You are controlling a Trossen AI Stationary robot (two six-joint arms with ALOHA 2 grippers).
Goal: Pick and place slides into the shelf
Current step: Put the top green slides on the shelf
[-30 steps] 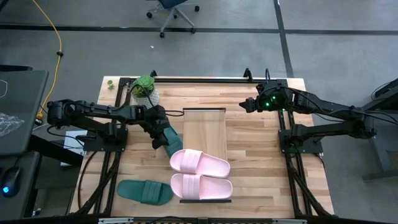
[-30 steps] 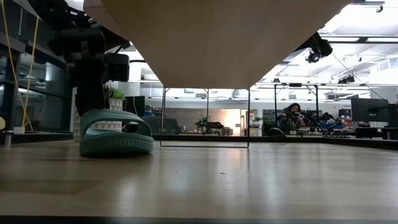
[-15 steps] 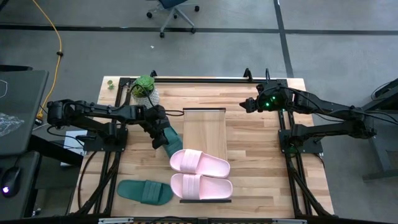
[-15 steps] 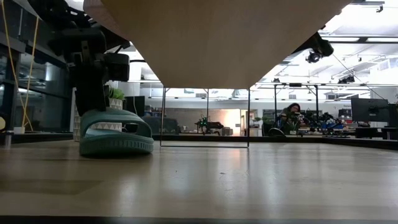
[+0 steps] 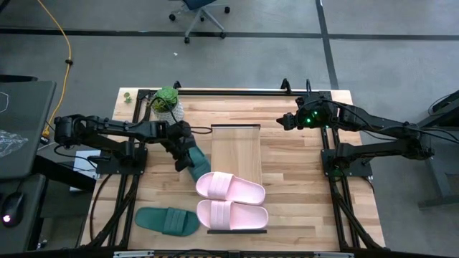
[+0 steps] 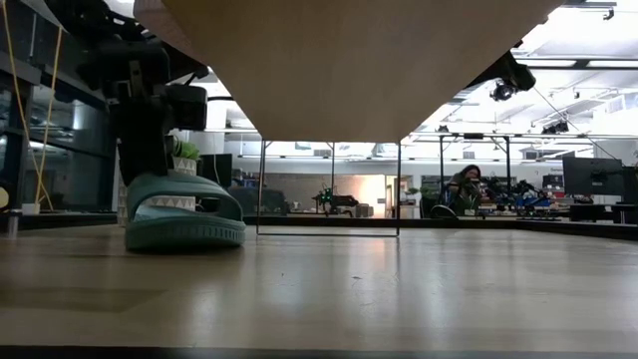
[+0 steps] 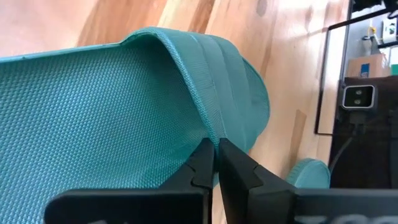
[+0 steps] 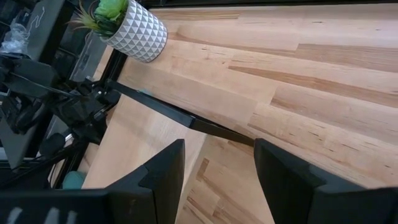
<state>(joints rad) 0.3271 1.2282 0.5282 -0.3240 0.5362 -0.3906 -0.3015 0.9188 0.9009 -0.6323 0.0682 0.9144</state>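
Gripping a teal slide point(image 5: 195, 162) by its strap, the left gripper point(image 5: 185, 152) holds it just beside the shelf point(image 5: 234, 147), where 2 pink slides point(image 5: 231, 188) lie. Next: lift and set it on the bare board. The right gripper point(image 8: 214, 163) waits, fingers apart.

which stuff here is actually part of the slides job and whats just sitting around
Job:
- two pink slides on the shelf
- teal slide pinched by the left gripper
- teal slide on the table

Just around:
- potted plant
- right gripper, waiting
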